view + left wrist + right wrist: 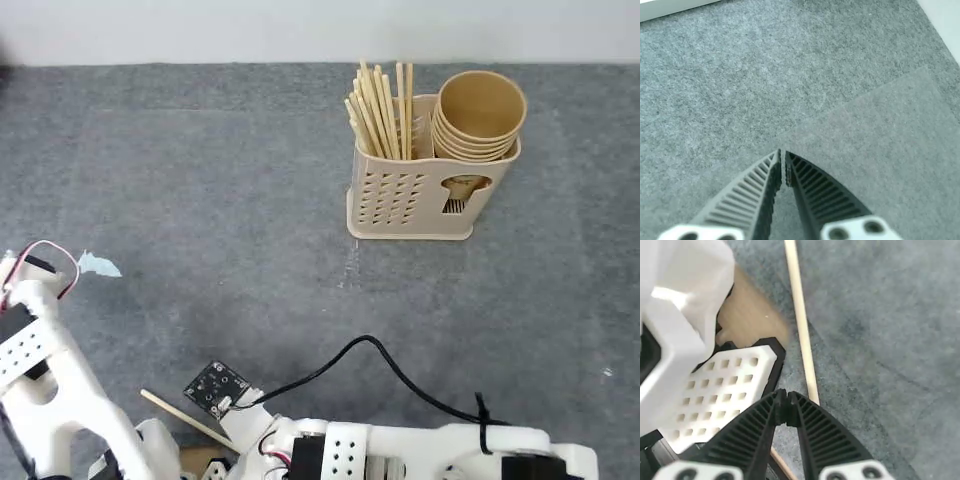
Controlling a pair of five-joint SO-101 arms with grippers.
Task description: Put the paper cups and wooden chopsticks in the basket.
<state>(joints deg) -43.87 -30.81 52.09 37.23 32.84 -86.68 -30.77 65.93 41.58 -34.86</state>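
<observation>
One loose chopstick (190,418) is seen lying flat on the grey felt mat (200,200), close to its near edge and toward the near left corner. Its long axis runs diagonally, one end pointing to the left edge and the other to the near edge, beside the white arm bodies.

In the right wrist view the same thin, round stick of pale wood (801,325) is shown passing just beside the tip of the right gripper (786,407). The ribbed black fingers are pressed together and nothing is held between them. A white perforated arm part (725,390) is seen next to it.

The left gripper (782,161) is likewise closed and empty, above bare felt.

Near the far edge, toward the right corner, a beige perforated plastic basket (400,200) stands upright. A bundle of chopsticks (380,110) stands in its left compartment, and stacked paper cups (480,115) sit in its right one.
</observation>
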